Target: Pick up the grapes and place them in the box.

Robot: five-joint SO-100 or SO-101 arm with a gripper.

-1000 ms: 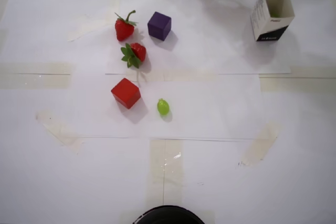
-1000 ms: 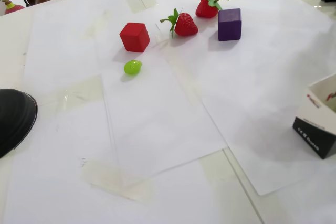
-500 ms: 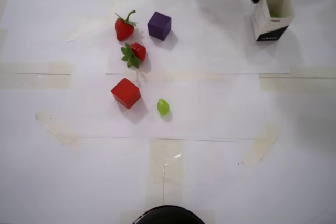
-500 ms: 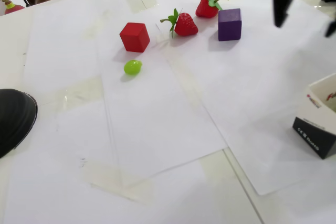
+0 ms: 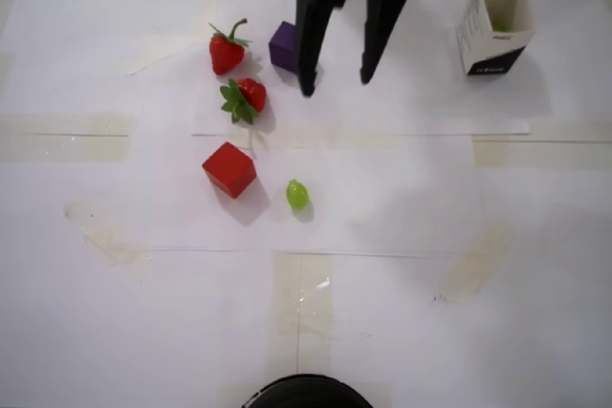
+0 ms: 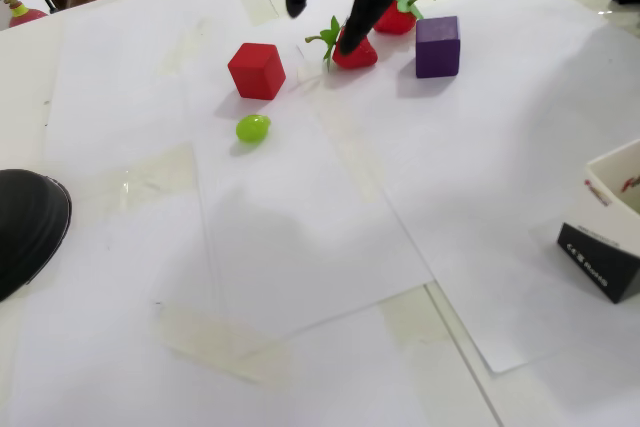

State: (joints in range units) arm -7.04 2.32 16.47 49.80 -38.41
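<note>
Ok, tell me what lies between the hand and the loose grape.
Overhead view: bare white paper between the hand and the grape; the red cube sits off to the side.

Red cube (image 5: 229, 169), purple cube (image 5: 282, 46), two strawberries (image 5: 227, 51).

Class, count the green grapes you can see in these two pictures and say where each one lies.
1 on the paper: a grape just right of the red cube in the overhead view. A green glimpse inside the box may be more grapes; its inside is mostly hidden.
</note>
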